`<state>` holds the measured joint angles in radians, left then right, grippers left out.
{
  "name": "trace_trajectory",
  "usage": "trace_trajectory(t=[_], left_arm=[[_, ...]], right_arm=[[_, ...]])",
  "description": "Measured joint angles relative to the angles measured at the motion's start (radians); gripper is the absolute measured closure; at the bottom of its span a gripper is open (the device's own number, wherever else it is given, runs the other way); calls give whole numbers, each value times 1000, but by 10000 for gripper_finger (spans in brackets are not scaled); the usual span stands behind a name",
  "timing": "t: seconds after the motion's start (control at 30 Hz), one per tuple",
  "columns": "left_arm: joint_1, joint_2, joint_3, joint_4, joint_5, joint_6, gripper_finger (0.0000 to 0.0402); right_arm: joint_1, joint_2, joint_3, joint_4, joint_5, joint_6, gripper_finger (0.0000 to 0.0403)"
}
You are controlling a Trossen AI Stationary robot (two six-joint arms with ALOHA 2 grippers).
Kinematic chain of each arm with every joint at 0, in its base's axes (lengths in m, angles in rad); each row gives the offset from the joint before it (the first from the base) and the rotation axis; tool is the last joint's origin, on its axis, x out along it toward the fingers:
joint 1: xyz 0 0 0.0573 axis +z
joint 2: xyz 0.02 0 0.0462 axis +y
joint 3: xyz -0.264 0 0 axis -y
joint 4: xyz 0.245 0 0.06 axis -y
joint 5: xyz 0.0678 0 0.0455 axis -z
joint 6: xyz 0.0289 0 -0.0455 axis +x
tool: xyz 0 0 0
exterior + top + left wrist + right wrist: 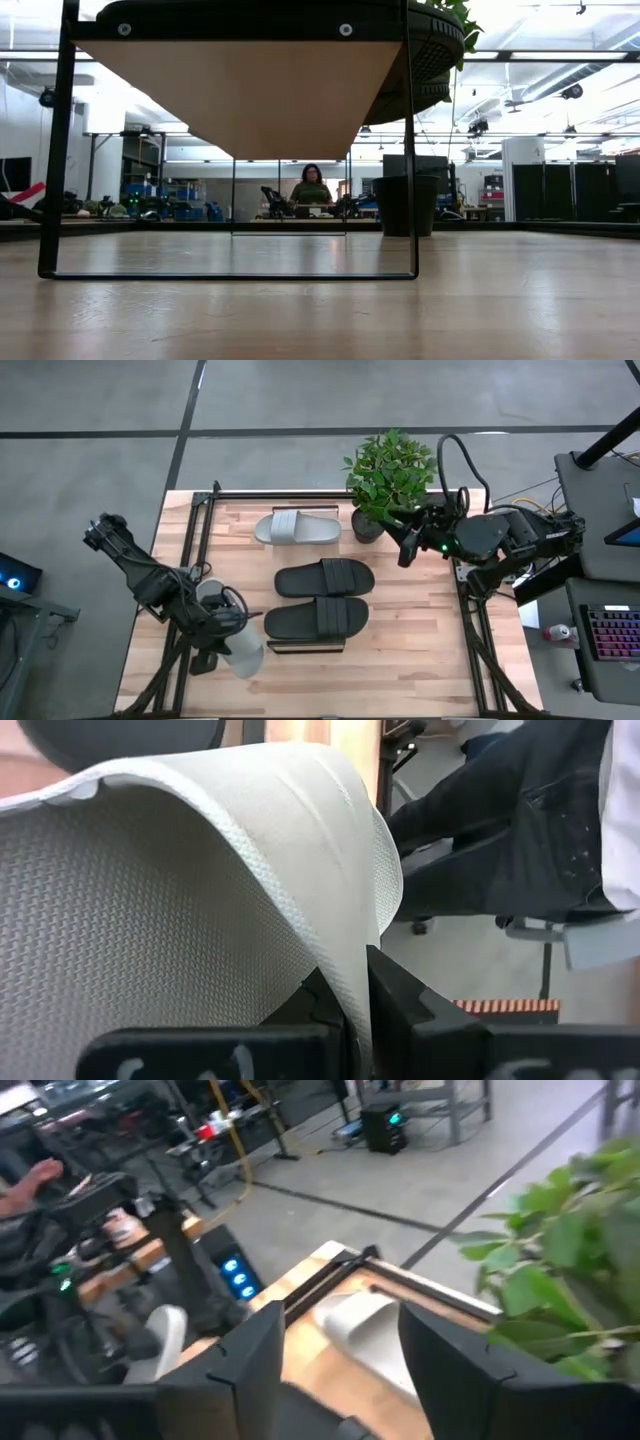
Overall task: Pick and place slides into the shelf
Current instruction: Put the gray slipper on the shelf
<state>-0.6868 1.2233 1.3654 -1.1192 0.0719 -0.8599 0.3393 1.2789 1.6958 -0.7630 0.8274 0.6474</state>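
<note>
A pale grey slide [243, 652] hangs over the table's near left part, with my left gripper [214, 622] shut on it. A second grey slide [296, 528] lies flat at the far end of the shelf [308, 557]. Two black slides [322, 598] lie side by side across the shelf's plank. The low view shows that plank [240, 100] from below, with a black slide [432, 50] on top. My right gripper [345, 1370] stands open and high beside the plant, with nothing between its fingers. My left gripper pinches a thin curved edge of the grey slide [352, 982] between its two fingers; whether this is the strap or the sole's rim, I cannot tell. The fingers slant down from the table's left side. The slide hangs tilted below them.
A potted plant [388, 475] stands at the far right of the table, close to my right gripper. Dark metal frame rails [196, 530] run along the table's left and right sides. A person [312, 190] sits far behind the table. A keyboard [610, 635] lies off to the right.
</note>
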Motion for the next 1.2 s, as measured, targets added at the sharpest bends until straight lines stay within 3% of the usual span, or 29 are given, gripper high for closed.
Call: trace_trajectory(t=[0.17, 0.43, 0.67, 0.83, 0.97, 1.2], left_arm=[[13, 49, 123, -81, -16, 78, 402], [102, 137, 327, -228, -82, 278, 402], [188, 225, 495, -363, -100, 496, 402], [232, 295, 617, -454, -100, 630, 401], [252, 337, 697, -453, -108, 727, 401], [267, 390, 769, -452, -134, 873, 401]], right_arm=[[-6, 0, 0, 21, -94, 44, 174], [-68, 35, 0, 98, -338, 110, 137], [-101, 94, 0, 160, -373, 120, 142], [-139, 130, 0, 259, -475, 120, 149], [-166, 159, 0, 345, -577, 113, 153], [-183, 176, 0, 389, -591, 105, 154]])
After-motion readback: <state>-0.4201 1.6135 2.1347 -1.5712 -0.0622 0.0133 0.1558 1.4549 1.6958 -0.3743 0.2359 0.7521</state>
